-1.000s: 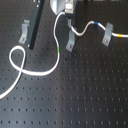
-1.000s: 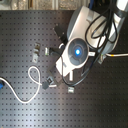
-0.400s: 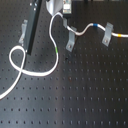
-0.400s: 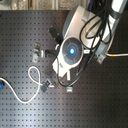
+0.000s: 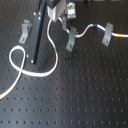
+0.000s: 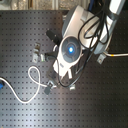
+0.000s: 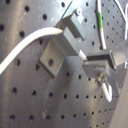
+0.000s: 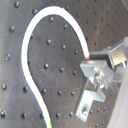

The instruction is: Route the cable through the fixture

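Note:
The white cable [image 5: 19, 70] loops on the black perforated board at the first exterior view's left, rises past a green band [image 5: 53, 50] to my gripper [image 5: 66, 19], then runs through the middle clip [image 5: 71, 40] and the right clip [image 5: 106, 35], with a blue band [image 5: 95, 25] and a yellow band [image 5: 120, 36]. The gripper is at the top, just behind the middle clip, and looks shut on the cable. In the first wrist view the cable [image 7: 25, 45] enters the clip [image 7: 54, 56] beside one finger [image 7: 100, 64]. In the second wrist view the cable [image 8: 35, 30] curves to the fingers [image 8: 97, 70].
A third metal clip [image 5: 25, 31] stands alone at the first exterior view's left. A black bar that is part of my hand shows between it and the gripper. In the second exterior view the arm [image 6: 71, 49] hides the clips near it; the cable loop [image 6: 34, 80] lies at the lower left.
The gripper has come down a little toward the middle clip with the cable in it. In the second exterior view the arm has shifted left. The loop on the board has barely moved.

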You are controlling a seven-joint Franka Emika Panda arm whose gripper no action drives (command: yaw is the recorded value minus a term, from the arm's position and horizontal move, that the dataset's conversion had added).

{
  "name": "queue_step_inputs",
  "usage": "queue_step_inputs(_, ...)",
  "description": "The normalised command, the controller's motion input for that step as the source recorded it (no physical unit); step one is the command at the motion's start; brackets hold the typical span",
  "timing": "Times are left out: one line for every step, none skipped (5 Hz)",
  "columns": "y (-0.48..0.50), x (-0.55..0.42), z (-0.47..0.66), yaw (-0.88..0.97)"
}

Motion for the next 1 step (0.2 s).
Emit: queue_step_inputs(-0.006, -0.007, 0.00, -0.13)
